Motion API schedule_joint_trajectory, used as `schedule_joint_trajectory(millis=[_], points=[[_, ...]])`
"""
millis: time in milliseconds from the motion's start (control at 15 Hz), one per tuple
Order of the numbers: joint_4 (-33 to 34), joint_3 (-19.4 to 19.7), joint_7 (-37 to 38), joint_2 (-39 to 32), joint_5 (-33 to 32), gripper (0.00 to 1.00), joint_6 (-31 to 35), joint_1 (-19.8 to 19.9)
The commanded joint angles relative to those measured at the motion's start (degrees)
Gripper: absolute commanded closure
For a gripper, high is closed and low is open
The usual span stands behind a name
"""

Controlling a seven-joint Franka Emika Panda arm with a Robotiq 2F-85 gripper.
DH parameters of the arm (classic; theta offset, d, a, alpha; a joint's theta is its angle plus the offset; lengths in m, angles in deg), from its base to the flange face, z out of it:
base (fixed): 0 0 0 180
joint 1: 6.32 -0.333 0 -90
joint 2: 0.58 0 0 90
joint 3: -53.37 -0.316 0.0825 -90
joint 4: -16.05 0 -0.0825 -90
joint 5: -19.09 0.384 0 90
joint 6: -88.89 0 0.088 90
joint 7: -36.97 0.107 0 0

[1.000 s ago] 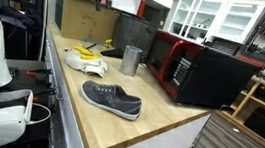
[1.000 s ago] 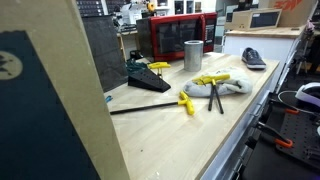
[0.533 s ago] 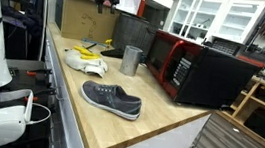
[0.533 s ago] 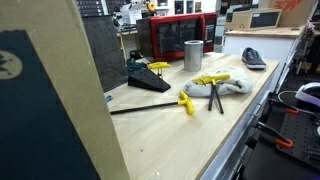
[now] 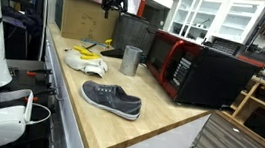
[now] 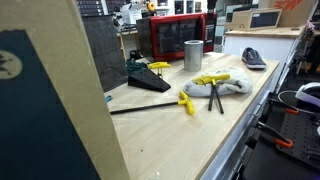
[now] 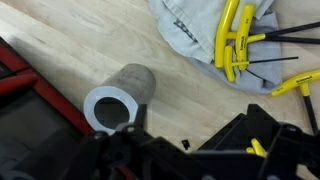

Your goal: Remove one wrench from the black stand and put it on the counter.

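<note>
Pincer [image 5: 107,9] high above the counter [image 5: 164,106]

Matt wooden counter [image 7: 80,40], steel cup [image 7: 136,80]

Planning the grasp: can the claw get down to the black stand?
Probably yes: the claw hangs high over the counter, the black stand lies uncovered below, and the steel cup stands apart beside it.

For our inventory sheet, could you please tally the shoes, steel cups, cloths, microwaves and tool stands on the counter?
Shoe: 1
Steel cup: 1
Cloth: 1
Microwave: 1
Black stand: 1
Total: 5
</note>
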Motion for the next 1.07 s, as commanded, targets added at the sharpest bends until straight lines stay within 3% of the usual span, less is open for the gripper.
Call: schedule_joint_trajectory(millis=[0,333,533,1000], points=[[0.3,-0.4,-0.3,-0.3,0.2,0.0,-0.2,0.4],[1.3,-0.5,-2.4,-2.5,1.2,0.0,1.2,-0.6],[2.5,-1.0,-6.6,-5.8,2.7,0.0,2.9,-2.2],[7.3,-3.9,-8.8,-15.2,3.3,0.0,7.4,-3.1]])
